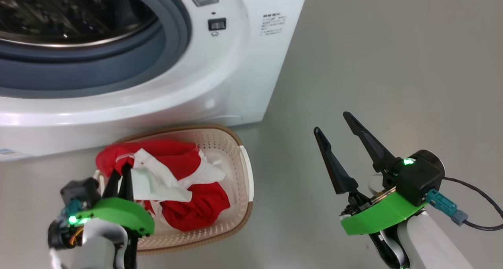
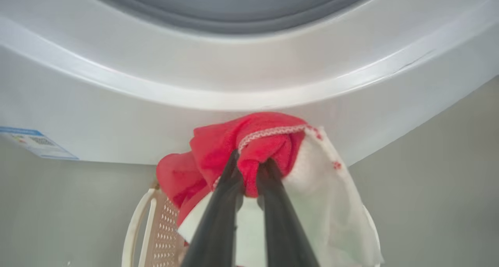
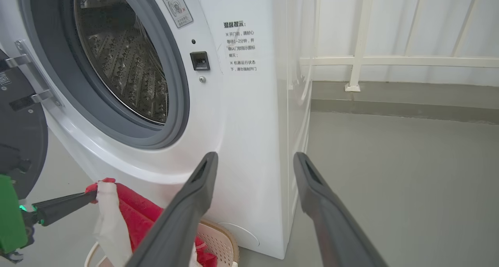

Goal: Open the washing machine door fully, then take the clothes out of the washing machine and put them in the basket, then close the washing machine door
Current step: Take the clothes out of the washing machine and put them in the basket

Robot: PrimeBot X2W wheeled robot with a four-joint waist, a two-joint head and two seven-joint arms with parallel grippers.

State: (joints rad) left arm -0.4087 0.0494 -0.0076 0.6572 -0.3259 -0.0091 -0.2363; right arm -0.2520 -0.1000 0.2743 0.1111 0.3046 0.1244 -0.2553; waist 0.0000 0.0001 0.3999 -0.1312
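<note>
Left gripper (image 1: 120, 174) pinched almost shut on a fold of the clothes (image 1: 188, 210), red cloth bunched between the fingers (image 2: 280, 220), a white part hanging beside them. Bulk of the clothes lying in the basket (image 1: 232, 143), the lifted fold up by the rim nearest the washing machine (image 1: 235, 64). Basket on the floor (image 1: 393, 64), just in front of the machine and below its opening.

Likely trouble on letting go: cloth catching on a finger and riding back up with the arm, or the raised fold flopping over the rim onto the floor.

Right gripper (image 1: 332, 123) spread wide, holding nothing, well apart from the basket. Door (image 3: 19, 142) swung open on the hinge side. Visible part of the drum (image 3: 124, 64) bare, lower part hidden, so possibly a garment missed. Some risk too of clipping the left arm when swinging the door shut.
</note>
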